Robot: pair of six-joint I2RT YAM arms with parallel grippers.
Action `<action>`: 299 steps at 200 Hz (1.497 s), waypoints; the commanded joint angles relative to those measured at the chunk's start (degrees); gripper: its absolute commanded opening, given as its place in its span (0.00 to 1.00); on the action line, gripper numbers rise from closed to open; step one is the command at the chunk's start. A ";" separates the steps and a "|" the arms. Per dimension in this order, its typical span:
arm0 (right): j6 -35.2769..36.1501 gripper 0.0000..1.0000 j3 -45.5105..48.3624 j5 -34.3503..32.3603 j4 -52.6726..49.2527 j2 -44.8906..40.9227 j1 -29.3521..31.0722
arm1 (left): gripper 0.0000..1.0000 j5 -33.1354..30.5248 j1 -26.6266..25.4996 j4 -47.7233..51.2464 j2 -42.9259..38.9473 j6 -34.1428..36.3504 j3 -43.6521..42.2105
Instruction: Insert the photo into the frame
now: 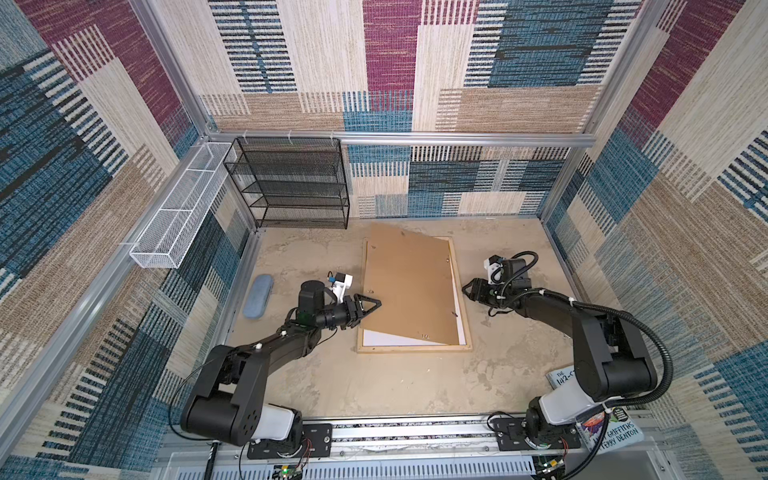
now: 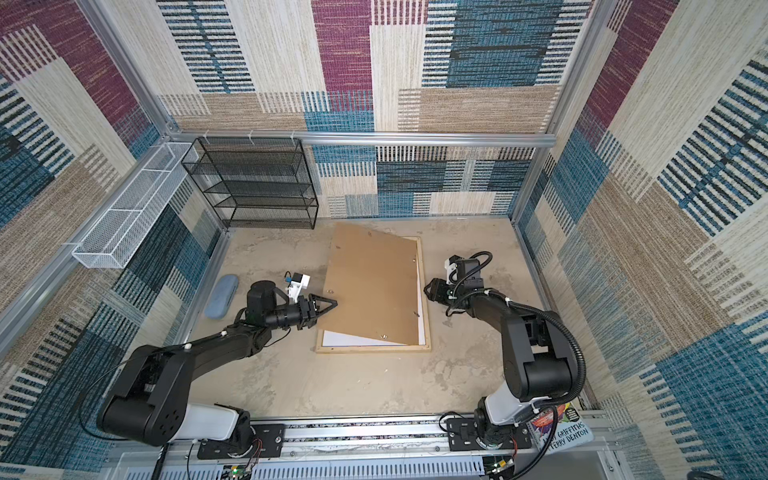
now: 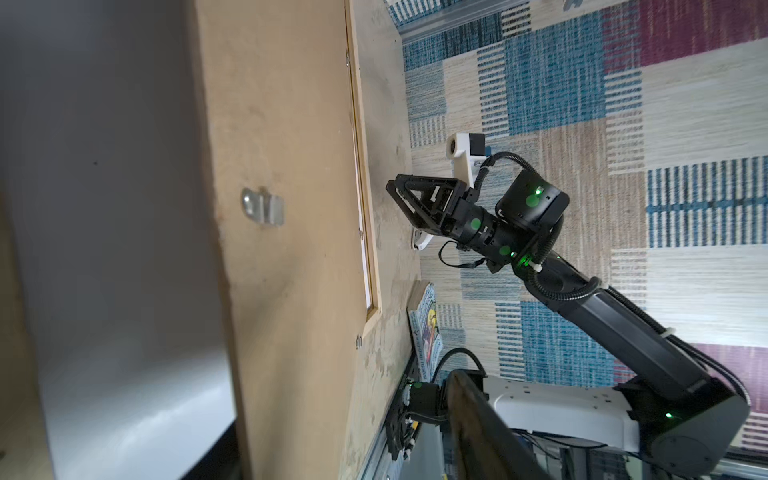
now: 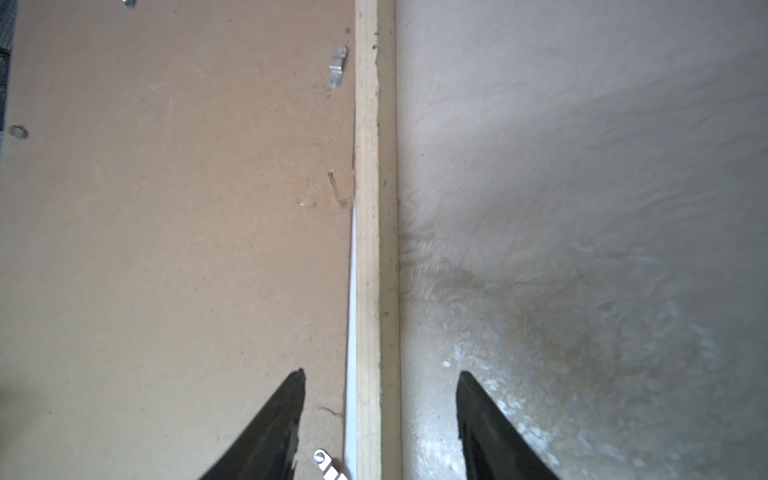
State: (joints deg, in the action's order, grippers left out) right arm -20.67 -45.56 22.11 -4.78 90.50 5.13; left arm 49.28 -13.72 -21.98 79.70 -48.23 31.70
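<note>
Lying flat on the table (image 1: pixel 395 386), the frame (image 1: pixel 415 348) sits between my two arms. I see no printed face of the photo. A white sheet (image 1: pixel 388 338) lies inside the frame, showing as a wedge by the near rail and a thin strip by the right rail. I cannot tell whether it is the photo's back or something else.

A brown board (image 1: pixel 407 286) lies askew on top. Its far left corner pokes past the far rail, its left edge overhangs the left rail, and its near right corner lies inside the frame. Small metal clips (image 4: pixel 337 66) sit on the board near its edges.

My left gripper (image 1: pixel 376 304) is rolled on its side, with its tip over the board's left edge. Its fingers stand apart. The one seen in the left wrist view (image 3: pixel 478 415) is clear of the board, and nothing is held. My right gripper (image 4: pixel 380 374) hangs over the frame's right rail with fingers spread, one above the board and one above bare table, gripping nothing.

A blue-grey case (image 1: pixel 257 297) lies on the table left of my left arm. A black mesh shelf (image 1: pixel 291 183) stands at the back wall, beside a white basket (image 1: pixel 174 208) on the left wall. Books (image 1: pixel 611 432) lie by my right arm's base.
</note>
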 commanded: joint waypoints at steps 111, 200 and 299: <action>-0.32 0.60 1.04 3.00 3.08 0.36 -0.12 | 0.60 -8.37 -4.13 23.54 4.93 11.16 8.04; -0.96 0.61 1.81 4.65 4.51 0.64 -0.12 | 0.61 -10.85 -4.21 29.72 7.55 14.32 13.80; -0.86 0.61 2.00 4.58 4.77 1.00 -0.12 | 0.68 -18.93 -4.30 40.26 3.88 18.28 17.67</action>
State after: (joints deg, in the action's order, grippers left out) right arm -20.93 -43.75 26.17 -1.85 91.44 5.02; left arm 31.68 -18.02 16.36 84.18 -32.14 48.77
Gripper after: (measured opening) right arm 0.610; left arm 0.682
